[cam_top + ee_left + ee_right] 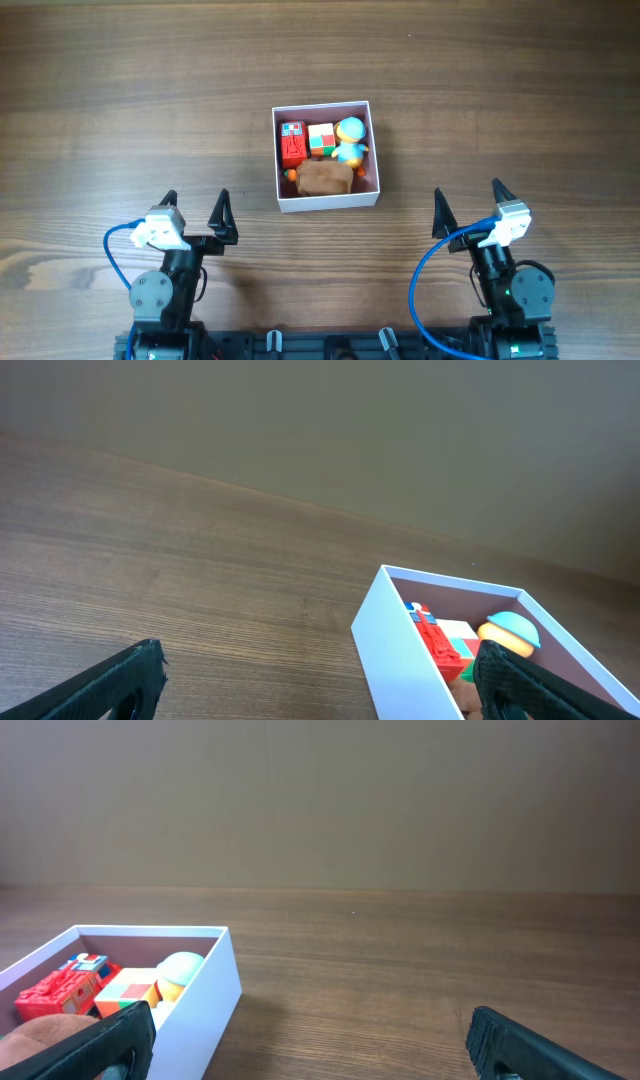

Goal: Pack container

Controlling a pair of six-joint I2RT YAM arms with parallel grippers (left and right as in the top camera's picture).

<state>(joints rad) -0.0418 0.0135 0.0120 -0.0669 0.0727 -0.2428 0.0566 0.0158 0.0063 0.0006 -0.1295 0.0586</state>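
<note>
The container is a square white-walled box with a pink inside at the table's middle. It holds a red block toy, a red, white and green cube, a blue and orange figure and a brown lump. My left gripper is open and empty, near the front left, well apart from the box. My right gripper is open and empty at the front right. The container shows in the left wrist view and in the right wrist view.
The wooden table spreads all round the container. A plain wall stands behind the table. Blue cables loop by each arm base at the front edge.
</note>
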